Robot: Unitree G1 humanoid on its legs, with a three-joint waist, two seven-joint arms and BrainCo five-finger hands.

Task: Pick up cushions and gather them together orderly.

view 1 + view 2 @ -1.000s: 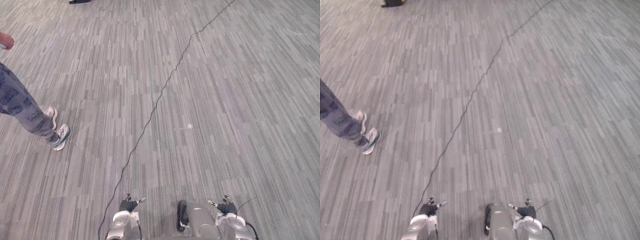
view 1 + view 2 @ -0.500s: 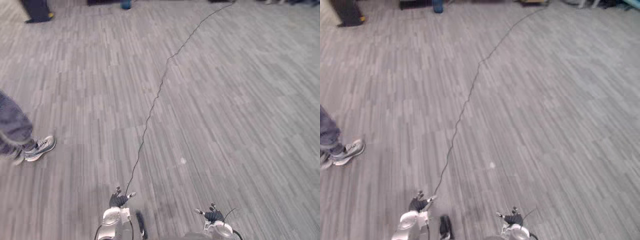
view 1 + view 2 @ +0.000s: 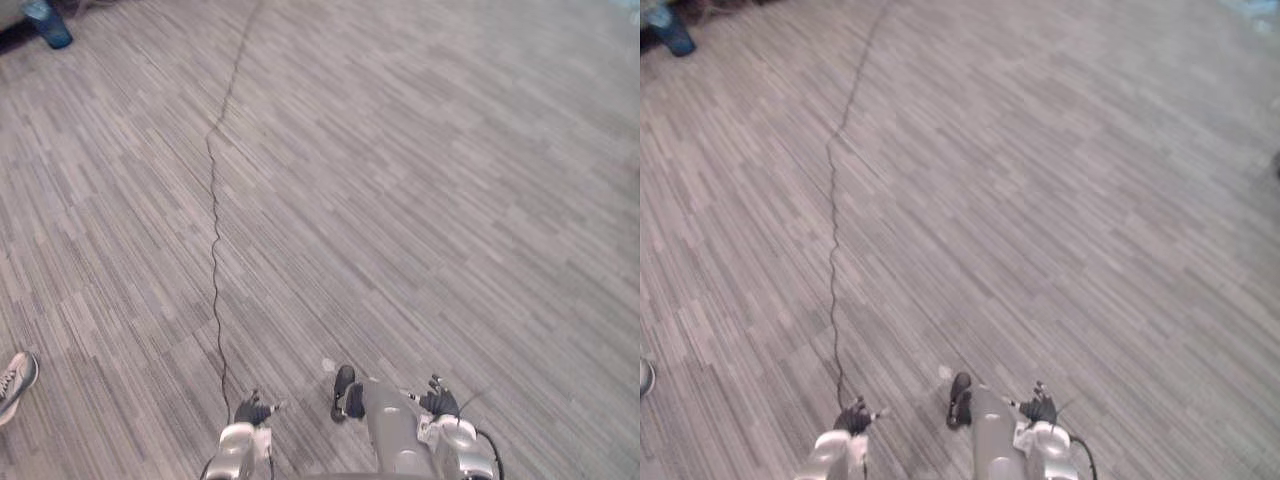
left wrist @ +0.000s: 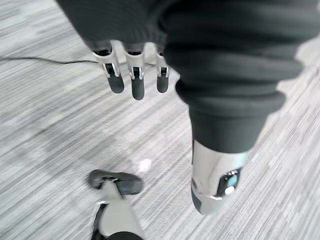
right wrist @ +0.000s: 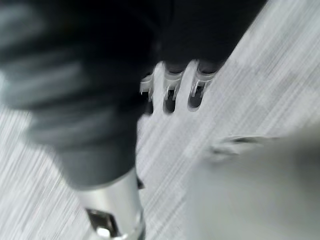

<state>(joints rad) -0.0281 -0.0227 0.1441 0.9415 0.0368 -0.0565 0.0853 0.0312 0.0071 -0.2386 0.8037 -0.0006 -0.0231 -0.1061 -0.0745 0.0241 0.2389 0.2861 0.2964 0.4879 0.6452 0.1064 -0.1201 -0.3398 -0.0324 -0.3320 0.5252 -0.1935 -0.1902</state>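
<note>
Fingers (image 4: pixel 134 75) on left hand (image 3: pixel 252 410) hang straight and apart, nothing in them. Right hand (image 3: pixel 1038 408) same: fingers (image 5: pixel 172 95) loose, empty. Both low at the sides. Whole view has swung since 0.5 s ago, so camera turned, not the things: person's shoe (image 3: pixel 15 378) now at lower-left edge, blue bin (image 3: pixel 47 22) top-left, bare floor (image 3: pixel 420 200) ahead. Can't tell where any cushion is. Reads as searching, no pickup started.

Left hand (image 3: pixel 254 411) and right hand (image 3: pixel 441 403) hang, fingers (image 4: pixel 137 82) relaxed.
</note>
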